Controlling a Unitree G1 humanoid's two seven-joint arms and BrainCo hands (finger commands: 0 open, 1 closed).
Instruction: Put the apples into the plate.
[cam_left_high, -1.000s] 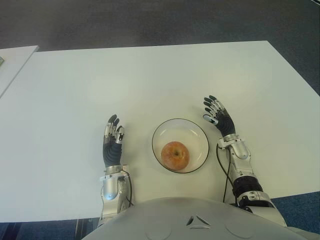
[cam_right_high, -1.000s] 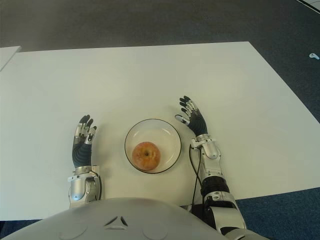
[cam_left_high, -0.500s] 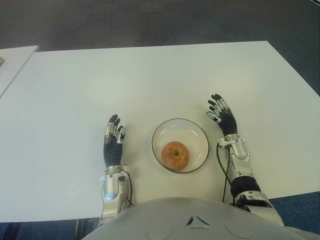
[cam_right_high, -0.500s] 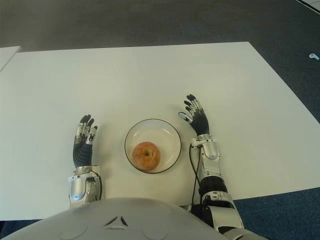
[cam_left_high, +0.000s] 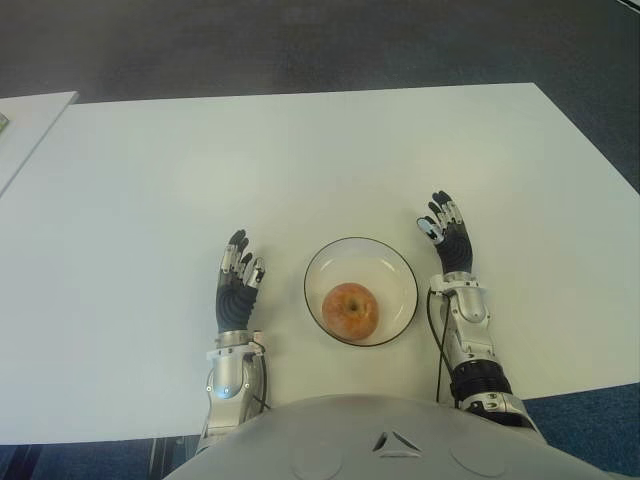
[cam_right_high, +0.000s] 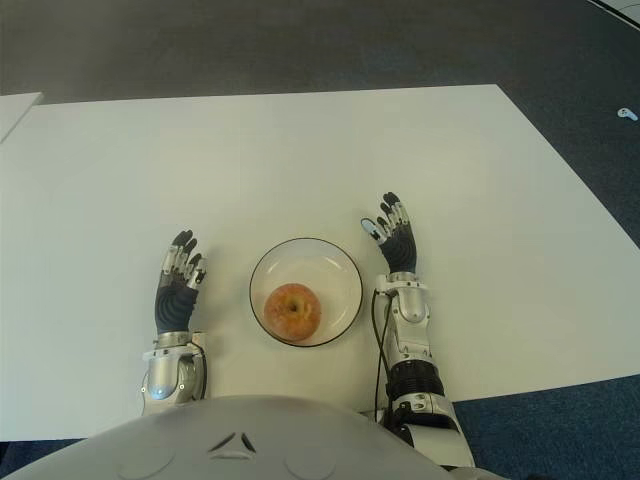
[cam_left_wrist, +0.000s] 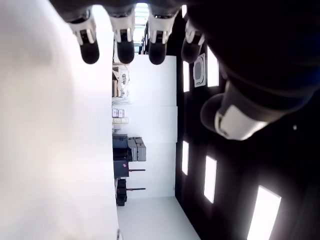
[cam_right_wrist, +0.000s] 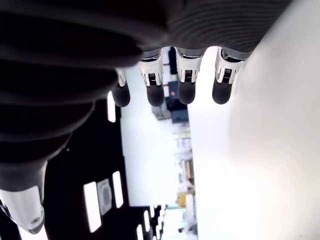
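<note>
The apple (cam_left_high: 350, 310), red with a yellowish blush, sits inside the glass plate (cam_left_high: 392, 262), toward the plate's near edge and slightly left of its middle, stem dimple facing up. The plate lies on the white worktop (cam_left_high: 300, 160), close to the robot's torso. The left robot hand (cam_left_high: 238, 290) shows just left of the plate, apart from it, fingers (cam_left_wrist: 125, 49) stretched out straight and pointing away from the body, nothing in its hold. The right robot hand (cam_left_high: 448, 240) shows just right of the plate's far rim, clear of the glass, its fingers (cam_right_wrist: 186, 90) likewise extended and slightly spread, holding nothing. Both wrist views confirm it: four fingertips in a row with the thumb off to one side, and bare white worktop and the room beyond beside them.
</note>
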